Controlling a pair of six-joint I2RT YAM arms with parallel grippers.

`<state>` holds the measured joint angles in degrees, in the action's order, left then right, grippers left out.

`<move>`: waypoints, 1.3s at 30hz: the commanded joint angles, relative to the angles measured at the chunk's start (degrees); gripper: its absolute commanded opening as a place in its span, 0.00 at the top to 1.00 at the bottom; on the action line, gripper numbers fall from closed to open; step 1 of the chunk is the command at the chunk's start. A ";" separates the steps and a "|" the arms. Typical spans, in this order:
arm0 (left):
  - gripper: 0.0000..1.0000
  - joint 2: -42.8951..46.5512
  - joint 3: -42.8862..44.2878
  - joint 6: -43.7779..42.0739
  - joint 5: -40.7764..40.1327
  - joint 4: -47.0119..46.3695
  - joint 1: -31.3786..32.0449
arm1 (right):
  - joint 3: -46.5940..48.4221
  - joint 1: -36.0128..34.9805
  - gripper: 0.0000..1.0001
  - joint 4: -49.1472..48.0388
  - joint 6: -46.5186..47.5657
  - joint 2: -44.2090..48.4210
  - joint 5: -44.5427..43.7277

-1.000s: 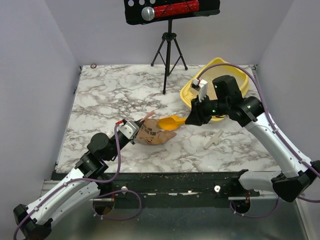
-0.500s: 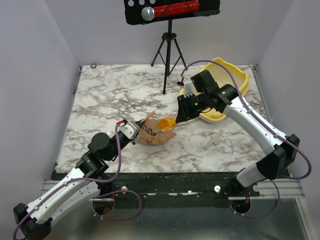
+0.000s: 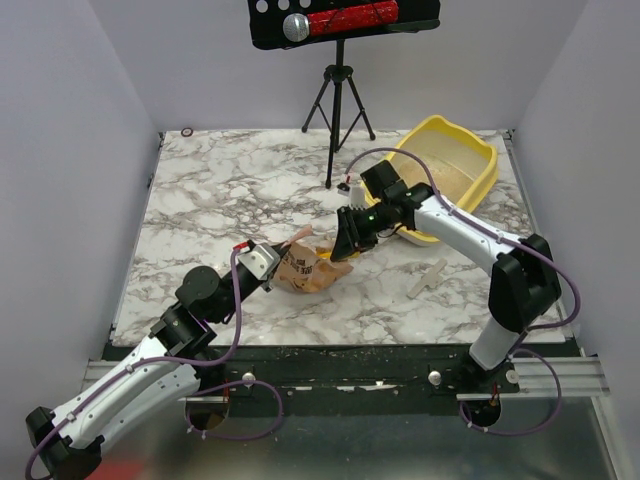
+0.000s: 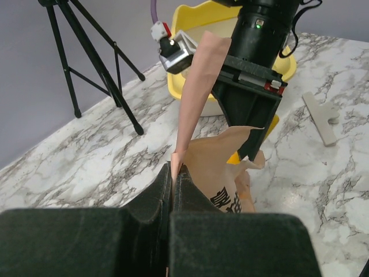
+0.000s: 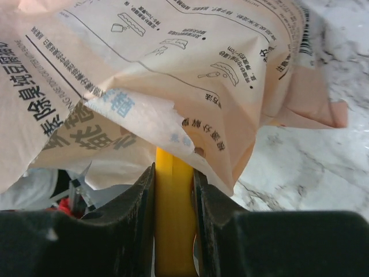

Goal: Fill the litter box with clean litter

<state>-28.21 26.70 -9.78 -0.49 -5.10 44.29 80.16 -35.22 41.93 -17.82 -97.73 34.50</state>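
- Two arms meet at the tan paper bag (image 3: 305,268), which lies on the marble desk (image 3: 220,190) near its middle, a little toward the near edge
- Left jaws: pressed fully together on a thin flap of the bag's torn top; in the left wrist view the flap (image 4: 199,92) stands up tall from between them
- Right jaws: closed on the yellow scoop handle (image 5: 172,213), one finger on each side of it; the handle runs forward under the ragged edge of the bag's mouth, and I cannot see the bowl of the scoop from that camera
- Only slivers of the yellow scoop (image 4: 271,122) show past the right arm's black wrist in the left wrist view
- Litter box (image 3: 489,170): at the far right corner of the desk, well apart from the bag; the right arm reaches across its near left corner
- Clean litter (image 3: 445,175): a beige grainy layer across the floor of the box
- Black tripod (image 3: 338,100) stands far of centre; a small pale strip (image 3: 427,277) lies flat on the desk to the right of the bag
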 commanded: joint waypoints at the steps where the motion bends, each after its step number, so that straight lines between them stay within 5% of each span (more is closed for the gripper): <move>1: 1.00 1.40 3.18 0.03 -1.62 -4.21 0.09 | -9.30 0.24 1.00 -12.27 -5.28 -2.29 3.72; 18: 1.00 0.70 2.31 -2.08 0.49 -4.12 0.27 | -36.56 1.12 1.00 -68.28 -23.91 7.47 22.71; 25: 1.00 -0.01 1.87 -2.43 3.21 -4.47 0.36 | -40.87 1.30 1.00 -78.75 -27.87 11.59 24.91; 39: 1.00 1.40 0.11 -3.58 10.07 -6.15 0.79 | -49.04 6.13 1.00 -82.88 -35.34 21.61 24.65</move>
<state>-28.05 26.65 -12.86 5.48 -5.06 44.71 33.54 -30.61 -34.81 -49.12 -79.99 55.96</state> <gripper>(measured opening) 0.021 0.349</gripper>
